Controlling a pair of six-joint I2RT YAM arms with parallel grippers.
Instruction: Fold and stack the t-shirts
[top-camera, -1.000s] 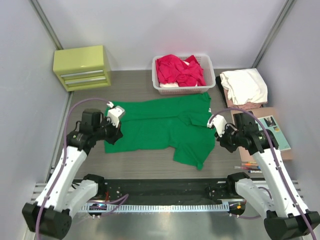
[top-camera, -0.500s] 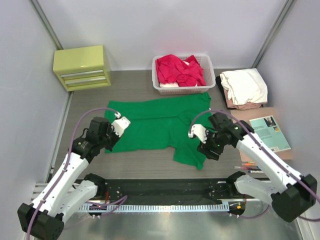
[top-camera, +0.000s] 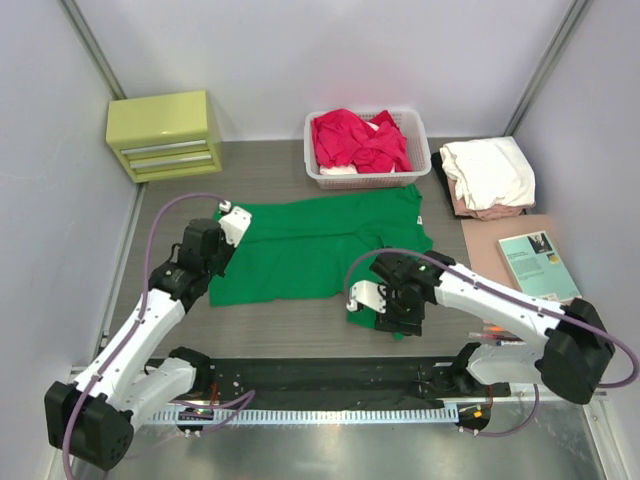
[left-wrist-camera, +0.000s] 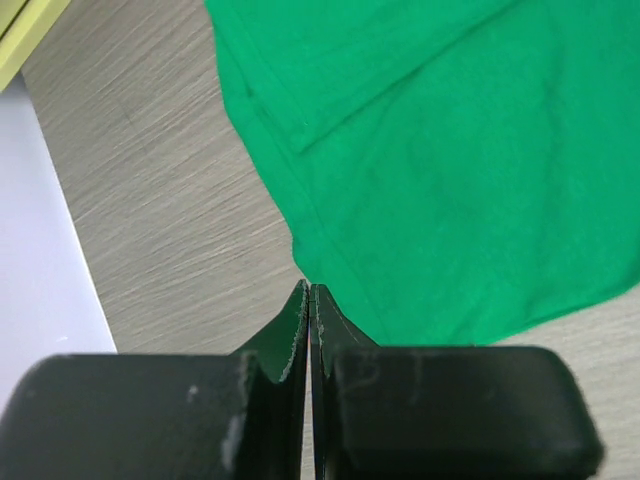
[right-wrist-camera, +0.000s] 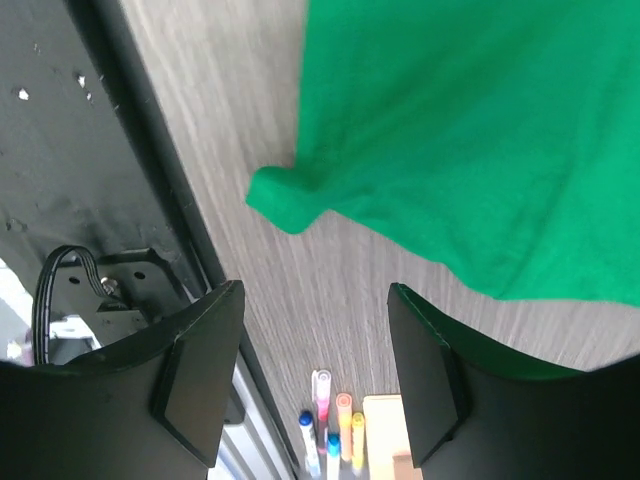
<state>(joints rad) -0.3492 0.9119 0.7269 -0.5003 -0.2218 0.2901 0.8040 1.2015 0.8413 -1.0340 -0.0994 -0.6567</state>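
A bright green t-shirt (top-camera: 310, 245) lies spread flat on the table, with a fold of it (top-camera: 370, 318) hanging toward the front edge. My left gripper (top-camera: 212, 262) hovers at the shirt's left edge (left-wrist-camera: 300, 250), shut (left-wrist-camera: 310, 287), with no cloth showing between its fingers. My right gripper (top-camera: 398, 312) is above the front fold, open (right-wrist-camera: 313, 290), with bare table between its fingers and the green hem (right-wrist-camera: 430, 150) just beyond their tips. Red t-shirts (top-camera: 358, 140) fill the basket. White and pale pink t-shirts (top-camera: 487, 175) are stacked at the right.
A white slatted basket (top-camera: 312, 172) stands at the back centre and a yellow-green drawer box (top-camera: 165, 133) at the back left. A teal book (top-camera: 538, 265) lies on a brown board at the right. Several pens (right-wrist-camera: 335, 425) lie by the front rail (top-camera: 330, 375).
My right gripper has opened and swung left from the shirt's right side to above its front fold. My left gripper, still shut, has shifted slightly back along the shirt's left edge.
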